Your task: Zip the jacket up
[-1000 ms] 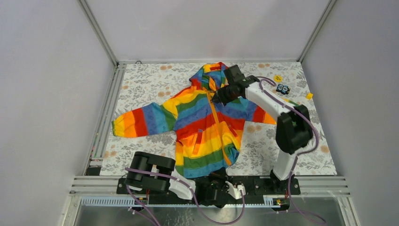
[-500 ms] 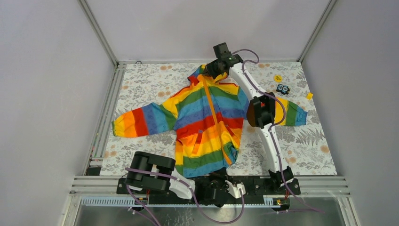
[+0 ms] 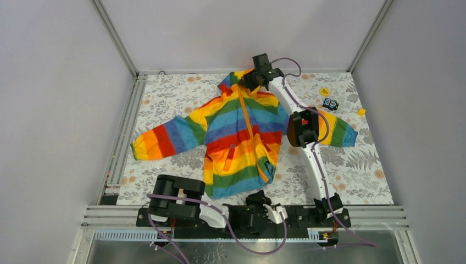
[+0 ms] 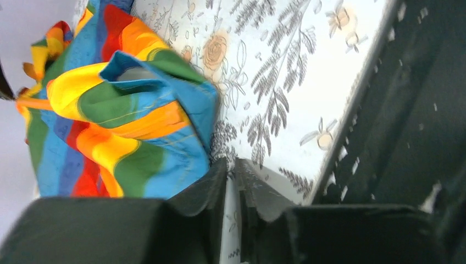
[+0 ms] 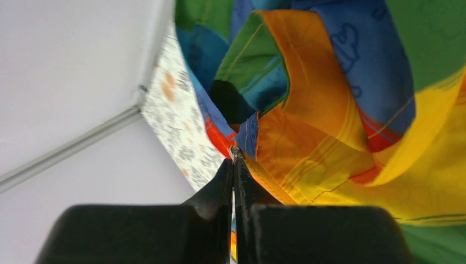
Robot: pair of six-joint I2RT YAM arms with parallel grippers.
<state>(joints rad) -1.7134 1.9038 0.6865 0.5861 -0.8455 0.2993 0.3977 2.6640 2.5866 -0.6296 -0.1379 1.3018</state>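
Observation:
The rainbow-striped jacket (image 3: 236, 143) lies flat on the floral mat, hood at the far side and sleeves spread. Its orange zipper (image 3: 247, 124) runs closed up the front. My right gripper (image 3: 251, 78) is at the collar, shut on the small metal zipper pull (image 5: 235, 149). The orange zipper tape (image 5: 269, 184) trails from its tips down the jacket's front. My left gripper (image 3: 259, 199) sits low at the near edge, just below the hem. Its jaws (image 4: 231, 162) stand slightly open with only mat showing between them. The blue hem corner (image 4: 181, 148) lies against the left finger.
A yellow disc (image 3: 324, 91), a small blue and black item (image 3: 330, 103) and a yellow cube (image 3: 361, 112) lie at the mat's back right. Metal frame rails (image 3: 126, 132) border the mat. The right arm stretches over the jacket's right sleeve (image 3: 340, 133).
My right gripper has travelled from mid-chest up to the collar, closing the zipper. The jacket slid slightly away from the near edge. My left jaws have parted a little.

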